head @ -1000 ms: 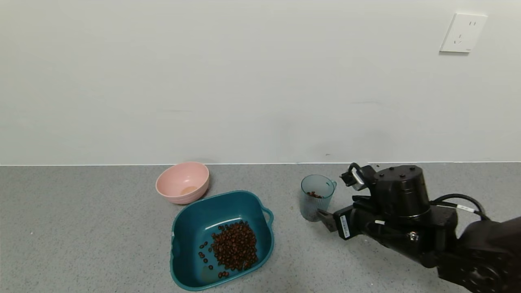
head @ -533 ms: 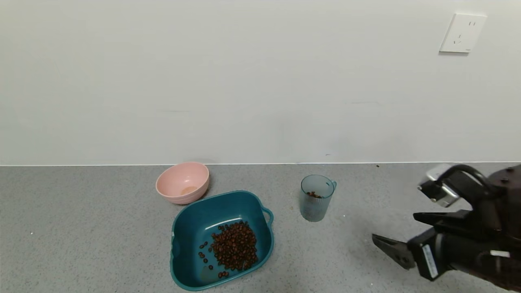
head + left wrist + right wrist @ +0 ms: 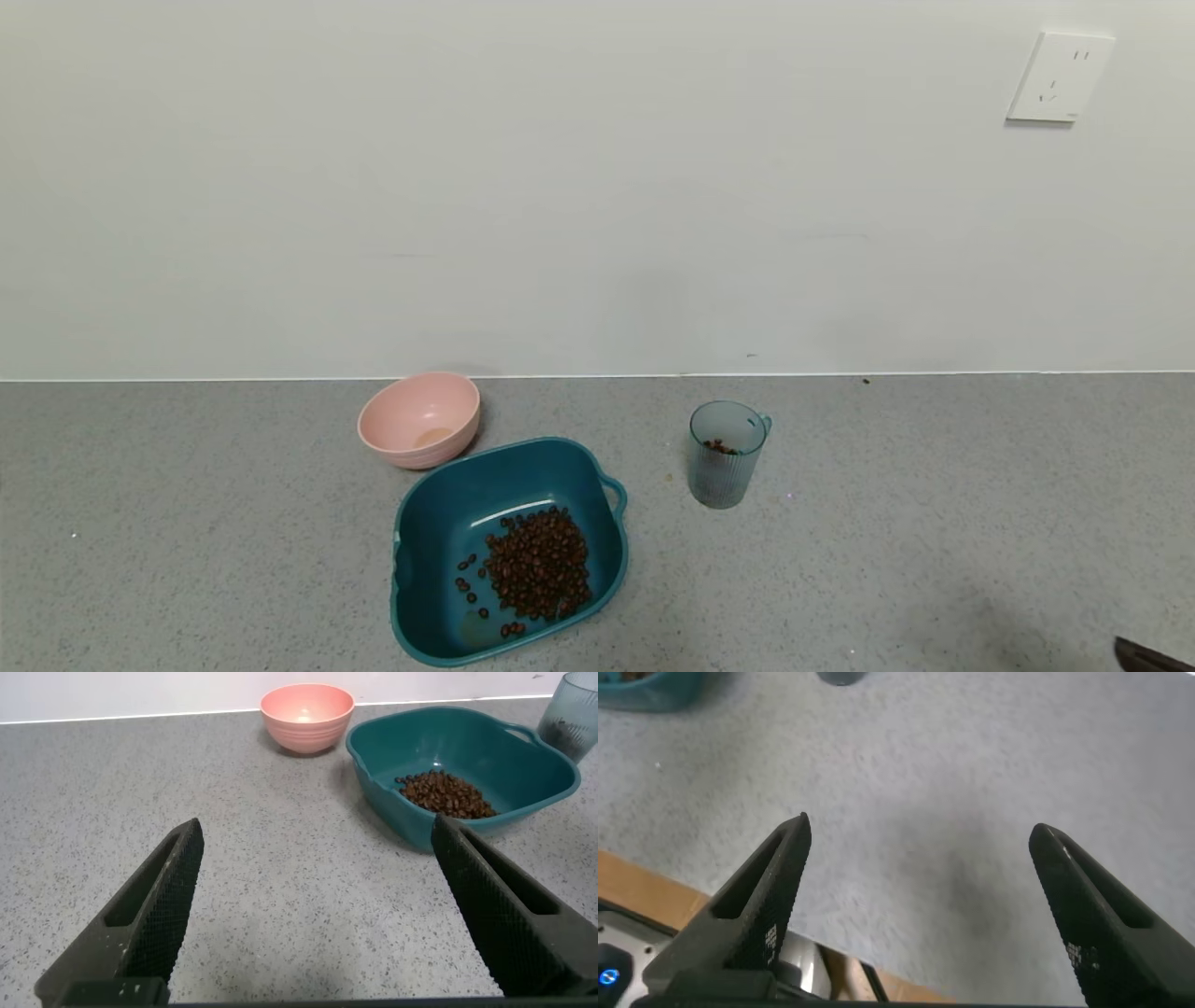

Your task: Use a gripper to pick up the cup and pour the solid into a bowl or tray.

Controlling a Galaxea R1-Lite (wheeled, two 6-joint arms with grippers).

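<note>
The blue-grey ribbed cup (image 3: 727, 455) stands upright on the grey counter, right of the teal basin (image 3: 425, 523), with a few brown beans (image 3: 719, 447) left in it. A pile of beans (image 3: 537, 563) lies in the basin. My right gripper (image 3: 922, 826) is open and empty, pulled back over the counter's front edge, far from the cup; only a dark tip (image 3: 1153, 657) shows in the head view. My left gripper (image 3: 318, 831) is open and empty, well above the counter, left of the basin (image 3: 383, 793). The cup (image 3: 575, 709) shows beyond the basin.
A round pink bowl (image 3: 419, 417) stands behind the basin near the wall. A white socket (image 3: 1061, 77) is on the wall at the upper right. The counter's front edge and a brown panel (image 3: 654, 896) show under the right gripper.
My right gripper has let go of the cup's side and drawn back toward the front right, almost out of the head view. The cup stays upright where it stood.
</note>
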